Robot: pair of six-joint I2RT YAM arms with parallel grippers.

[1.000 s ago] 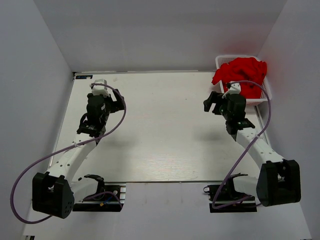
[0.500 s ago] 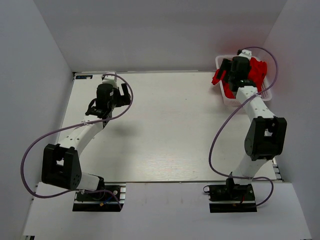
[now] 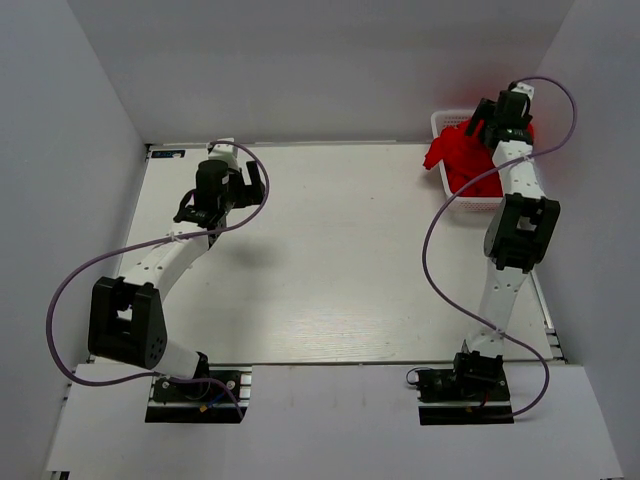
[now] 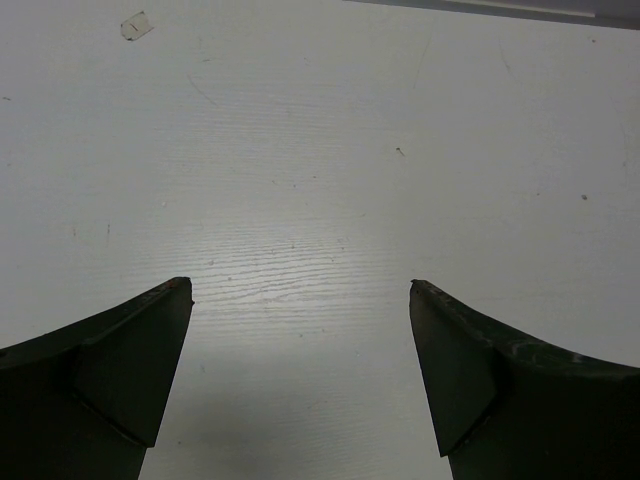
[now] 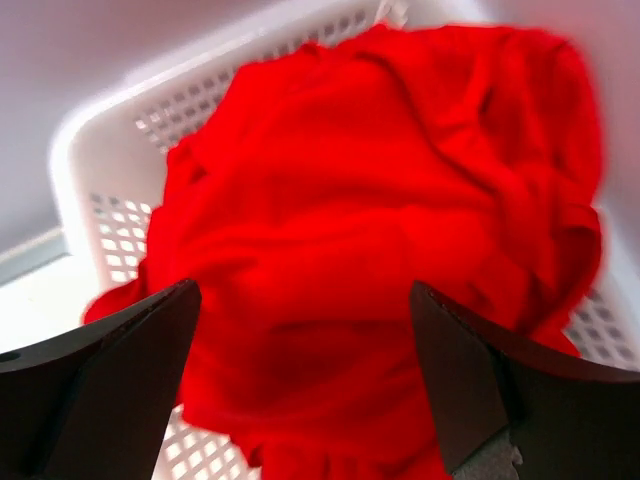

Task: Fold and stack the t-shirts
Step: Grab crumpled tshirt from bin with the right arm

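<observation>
A heap of bright red t-shirts [image 3: 462,160] lies crumpled in the white lattice basket [image 3: 470,203] at the table's back right corner. In the right wrist view the heap [image 5: 380,230] fills the basket [image 5: 120,150] and spills over its left rim. My right gripper [image 3: 487,122] hangs open just above the heap, its jaws [image 5: 303,300] wide apart with red cloth between and below them, not gripping. My left gripper [image 3: 250,185] is open and empty over bare table at the back left [image 4: 300,300].
The white table [image 3: 330,260] is walled by grey panels on the left, back and right. The right arm stretches far back beside the right wall. A small scrap of tape [image 4: 135,25] lies on the table ahead of the left gripper.
The right arm has swung from the table's right side back over the basket, extending to the heap. The left gripper has moved a little back and to the right.
</observation>
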